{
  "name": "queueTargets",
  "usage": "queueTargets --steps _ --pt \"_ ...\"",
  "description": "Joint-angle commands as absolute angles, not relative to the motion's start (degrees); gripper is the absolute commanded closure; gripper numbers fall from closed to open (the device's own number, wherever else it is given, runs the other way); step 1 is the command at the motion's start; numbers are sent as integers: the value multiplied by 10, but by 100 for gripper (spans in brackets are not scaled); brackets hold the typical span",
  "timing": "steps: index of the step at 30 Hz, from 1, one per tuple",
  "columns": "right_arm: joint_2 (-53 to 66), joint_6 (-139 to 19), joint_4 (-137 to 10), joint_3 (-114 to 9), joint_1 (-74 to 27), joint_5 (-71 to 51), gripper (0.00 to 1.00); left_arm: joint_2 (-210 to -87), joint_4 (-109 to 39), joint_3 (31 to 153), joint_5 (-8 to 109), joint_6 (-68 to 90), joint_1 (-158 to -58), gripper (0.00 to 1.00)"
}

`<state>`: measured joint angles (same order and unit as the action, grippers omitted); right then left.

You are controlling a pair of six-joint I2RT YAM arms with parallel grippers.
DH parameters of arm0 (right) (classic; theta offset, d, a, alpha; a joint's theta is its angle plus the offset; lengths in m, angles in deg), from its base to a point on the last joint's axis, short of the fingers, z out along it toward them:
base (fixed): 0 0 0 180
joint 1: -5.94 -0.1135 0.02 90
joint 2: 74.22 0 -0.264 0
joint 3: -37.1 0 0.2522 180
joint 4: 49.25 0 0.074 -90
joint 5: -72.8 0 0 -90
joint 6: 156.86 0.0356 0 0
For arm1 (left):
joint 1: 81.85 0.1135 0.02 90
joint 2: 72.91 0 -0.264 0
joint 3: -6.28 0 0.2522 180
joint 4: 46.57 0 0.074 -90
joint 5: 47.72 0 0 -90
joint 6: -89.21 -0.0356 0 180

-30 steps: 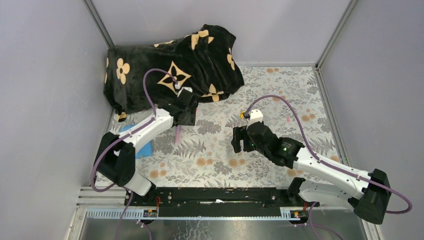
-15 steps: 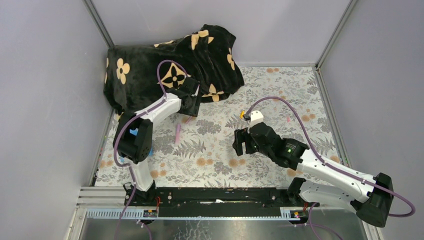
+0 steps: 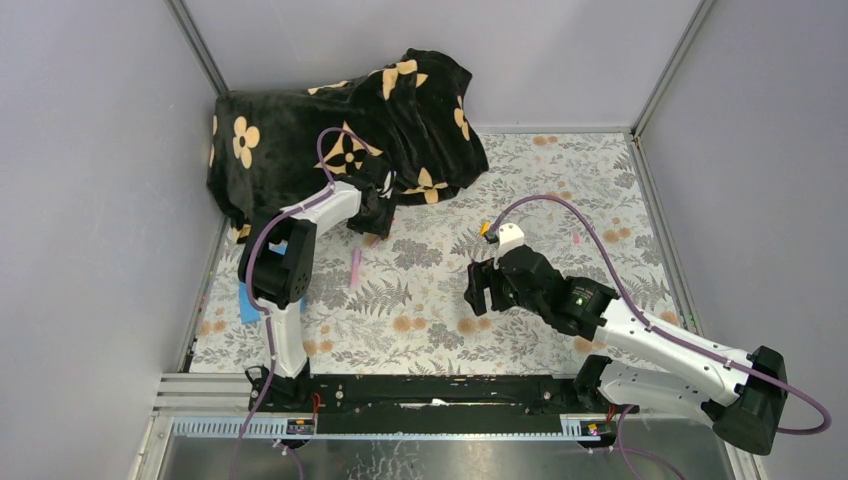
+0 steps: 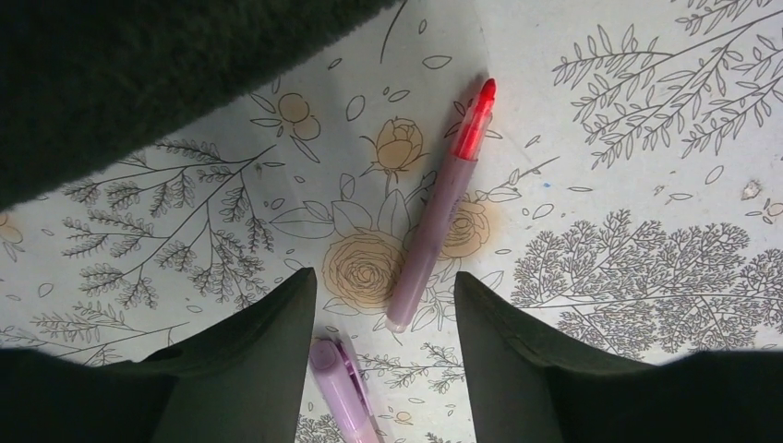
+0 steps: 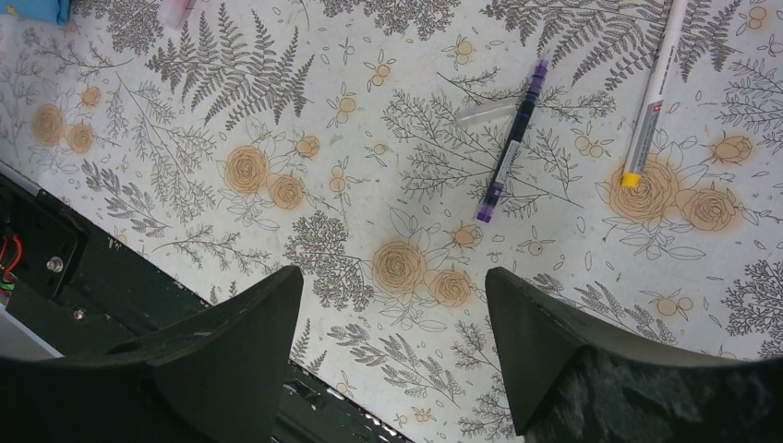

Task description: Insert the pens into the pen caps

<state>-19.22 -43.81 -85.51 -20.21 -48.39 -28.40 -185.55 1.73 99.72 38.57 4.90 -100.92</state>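
In the left wrist view a pen (image 4: 434,221) with a lilac barrel and a bare red tip lies slanted on the floral mat, its blunt end just ahead of my fingertips. A lilac pen cap (image 4: 343,392) lies between the jaws, close to the left finger (image 4: 263,355). My left gripper (image 4: 383,300) is open and holds nothing; from above it (image 3: 372,215) sits at the black blanket's edge. My right gripper (image 5: 392,281) is open over bare mat. Beyond it lie a dark blue pen (image 5: 512,143) and a white pen (image 5: 651,92) with a yellow end.
A black blanket (image 3: 340,130) with tan flowers is heaped at the back left, against the left gripper. A pink stick (image 3: 355,266) lies on the mat near the left arm. A blue flat card (image 3: 248,300) lies by the left wall. A tiny pink piece (image 3: 576,238) lies at the right.
The left arm's elbow has swung in toward the centre and its gripper has slid back toward the blanket, jaws somewhat narrower. The right arm has hardly moved.
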Motion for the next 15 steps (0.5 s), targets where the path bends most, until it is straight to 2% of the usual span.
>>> queueTargets --steps 1,10,15 --pt "-188 -449 -852 -223 -486 -270 20 -1863 2 1014 402 34 -1007 38" --pt "-180 -453 -848 -225 -486 -260 24 -1877 -1 1016 438 38 -1007 47" --pt "-175 -456 -847 -228 -486 -251 27 -1890 0 1019 448 41 -1008 56"
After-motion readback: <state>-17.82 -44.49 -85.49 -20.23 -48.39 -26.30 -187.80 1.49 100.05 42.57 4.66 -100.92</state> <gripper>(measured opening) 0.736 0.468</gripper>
